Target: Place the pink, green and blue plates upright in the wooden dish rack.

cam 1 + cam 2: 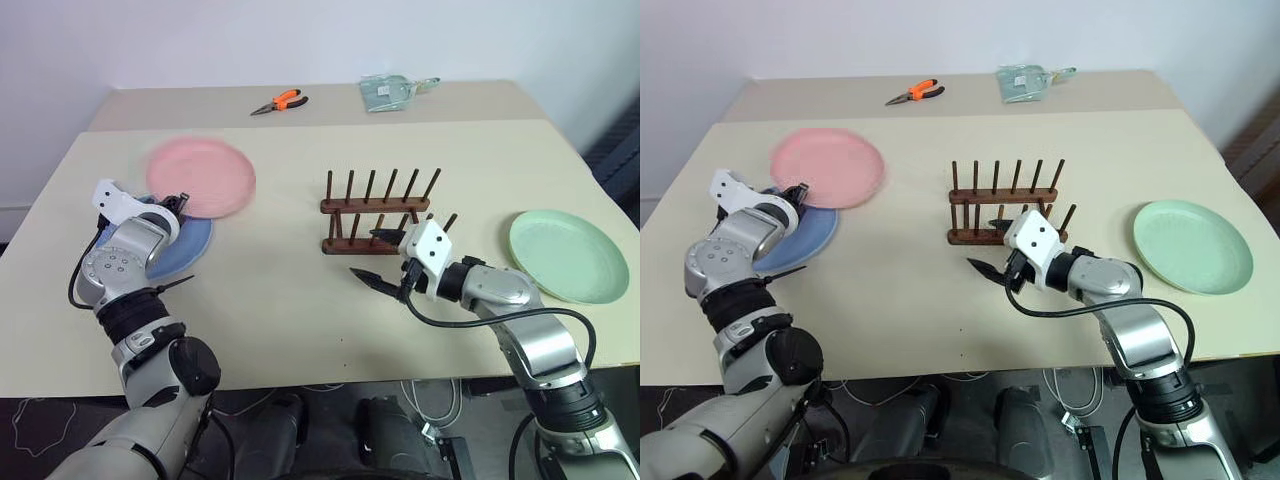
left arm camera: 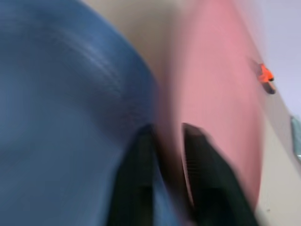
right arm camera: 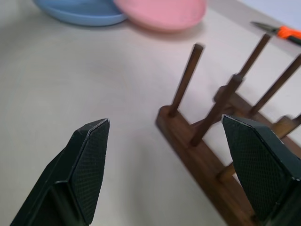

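The setting is a lab or test room. Indicators: a plain beige table [image 1: 300, 320] against a bare white wall [image 1: 300, 40], orange-handled pliers [image 1: 281, 101] left at its far edge, and loose cables [image 1: 430, 400] on the floor below.

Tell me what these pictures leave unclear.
- Left claw: the wrist view is smeared by motion, so its hold on the pink plate is unsure.
- Blue plate: partly hidden by the left arm and pink plate.
- Pale object on the far table: too small to identify.
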`<state>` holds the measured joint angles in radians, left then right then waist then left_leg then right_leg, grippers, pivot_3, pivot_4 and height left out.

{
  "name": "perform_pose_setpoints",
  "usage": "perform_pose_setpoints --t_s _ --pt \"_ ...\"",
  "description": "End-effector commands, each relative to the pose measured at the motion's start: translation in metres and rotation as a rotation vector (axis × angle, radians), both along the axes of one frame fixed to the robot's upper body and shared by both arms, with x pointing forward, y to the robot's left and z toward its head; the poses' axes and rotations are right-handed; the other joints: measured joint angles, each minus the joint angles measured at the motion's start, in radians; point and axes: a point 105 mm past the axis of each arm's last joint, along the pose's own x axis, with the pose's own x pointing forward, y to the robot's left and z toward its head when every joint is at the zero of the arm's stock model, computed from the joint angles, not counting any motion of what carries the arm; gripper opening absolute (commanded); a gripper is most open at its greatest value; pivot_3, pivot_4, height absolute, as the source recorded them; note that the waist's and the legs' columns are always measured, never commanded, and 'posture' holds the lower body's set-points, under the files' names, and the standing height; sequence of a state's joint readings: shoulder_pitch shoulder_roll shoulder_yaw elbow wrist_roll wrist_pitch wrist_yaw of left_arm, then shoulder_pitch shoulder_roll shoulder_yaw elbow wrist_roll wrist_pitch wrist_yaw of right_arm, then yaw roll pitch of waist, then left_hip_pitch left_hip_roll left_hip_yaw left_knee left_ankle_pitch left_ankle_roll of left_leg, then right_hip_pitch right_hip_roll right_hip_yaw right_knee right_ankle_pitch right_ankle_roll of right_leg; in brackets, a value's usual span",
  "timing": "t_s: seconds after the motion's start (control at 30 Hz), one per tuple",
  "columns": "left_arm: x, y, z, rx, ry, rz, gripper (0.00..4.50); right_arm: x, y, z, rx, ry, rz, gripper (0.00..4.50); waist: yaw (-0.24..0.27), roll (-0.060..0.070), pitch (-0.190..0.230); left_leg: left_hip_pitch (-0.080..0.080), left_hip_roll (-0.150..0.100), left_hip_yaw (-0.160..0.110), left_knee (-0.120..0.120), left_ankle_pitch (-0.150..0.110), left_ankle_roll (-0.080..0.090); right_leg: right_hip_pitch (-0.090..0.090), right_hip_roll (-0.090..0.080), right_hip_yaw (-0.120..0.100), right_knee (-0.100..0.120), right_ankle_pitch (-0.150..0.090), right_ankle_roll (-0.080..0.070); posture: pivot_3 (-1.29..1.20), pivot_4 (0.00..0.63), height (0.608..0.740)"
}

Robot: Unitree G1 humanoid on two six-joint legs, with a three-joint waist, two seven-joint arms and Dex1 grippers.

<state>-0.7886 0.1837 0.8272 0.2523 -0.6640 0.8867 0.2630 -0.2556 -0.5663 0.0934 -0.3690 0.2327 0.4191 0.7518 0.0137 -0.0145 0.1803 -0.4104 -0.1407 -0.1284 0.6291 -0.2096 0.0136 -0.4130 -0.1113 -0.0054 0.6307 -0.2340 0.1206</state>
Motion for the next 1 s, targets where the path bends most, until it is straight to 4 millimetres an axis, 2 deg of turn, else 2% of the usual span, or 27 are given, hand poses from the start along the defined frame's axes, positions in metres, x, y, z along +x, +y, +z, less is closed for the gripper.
perform_pose_setpoints --t_s 0.03,0.13,0.27,0.3,0.43,0.57,0.67,0.8,0.9,0.93,1.0 --pt "0.003 -0.007 0.045 0.091 -0.180 -0.041 0.00 -0.006 -0.005 0.032 0.015 -0.075 0.023 4.48 0.000 0.000 0.000 0.000 0.000 0.000 0.000 0.000 0.000 0.000 0.000 0.000 0.000 0.000 0.000 0.00 0.150 0.729" --pt "-0.001 -0.029 0.081 0.173 -0.335 -0.122 0.00 -0.004 -0.002 0.058 -0.015 -0.184 0.039 4.48 -0.002 -0.003 0.002 0.000 0.000 0.000 0.000 0.000 0.000 0.000 0.000 0.000 0.000 0.000 0.000 0.00 0.150 0.729" --pt "-0.008 -0.081 0.120 0.316 -0.467 -0.291 0.00 0.004 0.021 0.087 -0.098 -0.389 0.078 4.48 -0.002 -0.003 0.002 0.000 0.000 0.000 0.000 0.000 0.000 -0.001 -0.001 0.000 0.000 0.000 0.000 0.00 0.150 0.729" --pt "-0.010 -0.099 0.129 0.335 -0.499 -0.342 0.00 0.010 0.027 0.092 -0.144 -0.453 0.078 4.48 -0.002 -0.003 0.002 0.000 0.001 0.000 -0.001 0.000 0.000 0.000 -0.001 0.000 0.000 0.000 0.000 0.00 0.150 0.729" --pt "-0.021 -0.148 0.147 0.355 -0.561 -0.470 0.00 0.033 0.041 0.099 -0.305 -0.639 0.050 4.48 0.000 -0.004 0.003 0.000 -0.001 0.000 0.000 0.000 0.000 0.000 -0.001 0.000 -0.001 0.000 0.000 0.00 0.150 0.729" --pt "-0.032 -0.182 0.151 0.316 -0.589 -0.562 0.00 0.058 0.045 0.094 -0.461 -0.776 0.003 4.48 -0.002 -0.004 0.003 0.000 -0.001 0.001 -0.001 0.003 -0.004 0.000 -0.001 0.000 -0.001 0.000 0.000 0.00 0.150 0.729" --pt "-0.034 -0.190 0.141 0.314 -0.561 -0.590 0.00 0.075 0.039 0.098 -0.525 -0.861 -0.084 3.62 -0.004 -0.004 0.003 0.000 -0.001 0.001 -0.002 0.005 -0.007 -0.002 -0.001 0.001 0.000 0.000 0.000 0.00 0.150 0.729" --pt "-0.036 -0.188 0.131 0.260 -0.536 -0.593 0.00 0.074 0.035 0.088 -0.586 -0.893 -0.088 1.63 -0.004 -0.004 0.003 0.000 0.000 0.002 -0.004 0.006 -0.007 -0.004 0.000 0.002 0.001 0.000 -0.001 0.00 0.150 0.729" --pt "-0.038 -0.187 0.132 0.223 -0.555 -0.602 1.16 0.072 0.034 0.087 -0.597 -0.917 -0.101 0.17 -0.002 -0.005 0.003 -0.001 0.000 0.002 -0.003 0.006 -0.007 -0.004 0.001 0.002 0.001 0.000 -0.001 0.00 0.150 0.729" --pt "-0.037 -0.185 0.133 0.216 -0.562 -0.593 1.60 0.072 0.033 0.089 -0.599 -0.931 -0.113 0.00 -0.001 -0.004 0.003 -0.001 0.000 0.002 -0.003 0.006 -0.007 -0.004 0.001 0.002 0.001 0.000 -0.001 0.00 0.150 0.729" --pt "-0.035 -0.178 0.145 0.160 -0.609 -0.547 2.66 0.072 0.027 0.091 -0.606 -0.951 -0.142 0.00 0.001 -0.005 0.003 -0.002 0.000 0.002 -0.002 0.006 -0.007 -0.004 0.001 0.002 0.001 0.000 0.000 0.00 0.150 0.729"
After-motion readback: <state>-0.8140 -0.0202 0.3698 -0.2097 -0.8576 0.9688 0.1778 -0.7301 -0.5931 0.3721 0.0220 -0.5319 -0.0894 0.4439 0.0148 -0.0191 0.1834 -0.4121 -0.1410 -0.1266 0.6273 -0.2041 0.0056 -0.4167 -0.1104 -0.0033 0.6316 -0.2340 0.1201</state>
